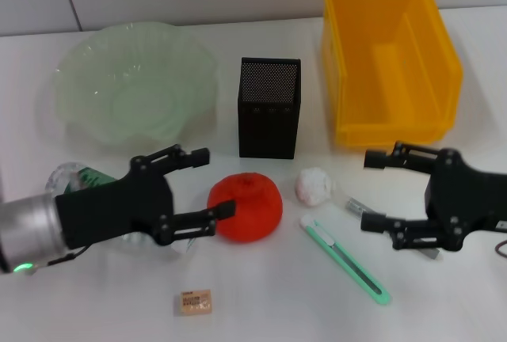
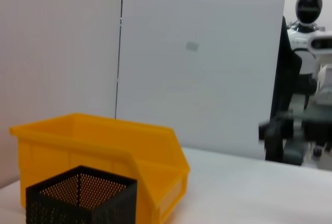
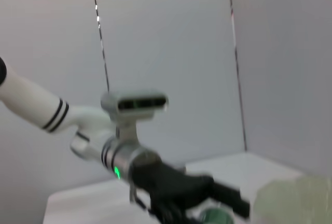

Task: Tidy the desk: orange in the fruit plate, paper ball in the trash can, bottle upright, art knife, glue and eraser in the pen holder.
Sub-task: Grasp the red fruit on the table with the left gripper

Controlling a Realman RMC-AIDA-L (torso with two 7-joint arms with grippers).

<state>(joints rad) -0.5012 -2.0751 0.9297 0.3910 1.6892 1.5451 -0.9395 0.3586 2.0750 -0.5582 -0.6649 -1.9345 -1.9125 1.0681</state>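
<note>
Left hand (image 1: pixel 212 183) low, fingers spread, right hand (image 1: pixel 371 191) low, fingers spread

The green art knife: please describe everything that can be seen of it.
The art knife is a slim utility cutter with a mint-green plastic body and a darker slot along its length. No blade shows. It lies flat on the white desk, angled diagonally, beside the paper ball and in front of the right pincer, which stands open. Nothing touches it.

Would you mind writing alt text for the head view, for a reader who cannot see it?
Two open black grippers hover over a white desk: the left gripper beside an orange, the right gripper near a paper ball and a green art knife. Behind stand a green fruit plate, a black mesh pen holder and a yellow bin; an eraser lies in front.
</note>
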